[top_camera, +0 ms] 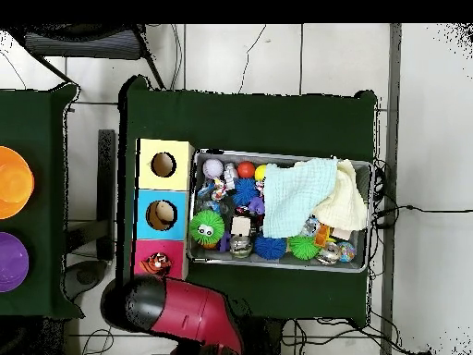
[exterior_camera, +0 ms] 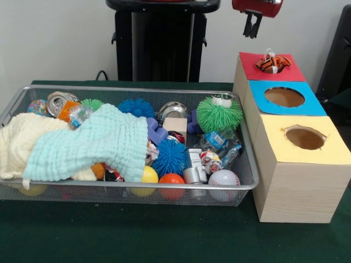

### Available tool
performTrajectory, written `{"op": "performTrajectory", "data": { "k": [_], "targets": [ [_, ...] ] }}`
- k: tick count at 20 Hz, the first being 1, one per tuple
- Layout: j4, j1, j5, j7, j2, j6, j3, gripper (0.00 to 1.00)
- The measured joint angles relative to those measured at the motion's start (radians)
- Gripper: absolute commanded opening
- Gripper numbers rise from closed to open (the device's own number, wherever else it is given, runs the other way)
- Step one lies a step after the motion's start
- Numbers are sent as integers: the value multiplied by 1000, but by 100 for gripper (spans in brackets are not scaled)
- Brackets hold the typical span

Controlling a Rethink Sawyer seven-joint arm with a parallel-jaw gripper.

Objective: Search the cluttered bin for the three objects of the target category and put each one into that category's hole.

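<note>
Black-fingered, the end effector [exterior_camera: 252, 26] hangs empty at twelve o'clock above the red-topped hole [exterior_camera: 272, 64], its two fingers close together with a narrow gap between them. An orange striped tiger toy [exterior_camera: 272, 63] sits lodged in that hole. At nine o'clock, on the green bench [exterior_camera: 164, 235], the wire mesh bin [exterior_camera: 248, 181] holds spiky balls, sport balls and a mint cloth [exterior_camera: 93, 145].

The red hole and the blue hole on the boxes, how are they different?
The red hole has an orange striped toy stuffed in it, while the blue hole is open and you can see down inside. The red hole sits at the end of the row, and the blue hole sits in the middle. Both are round holes in wooden box tops.
</note>
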Motion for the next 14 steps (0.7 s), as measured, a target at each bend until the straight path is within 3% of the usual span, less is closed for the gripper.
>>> {"op": "performTrajectory", "data": {
  "k": [9,14],
  "targets": [
    [4,9,79,0,-41,-14,22,0],
    [27,2,151,0,-54,-137,68,0]
  ]
}}
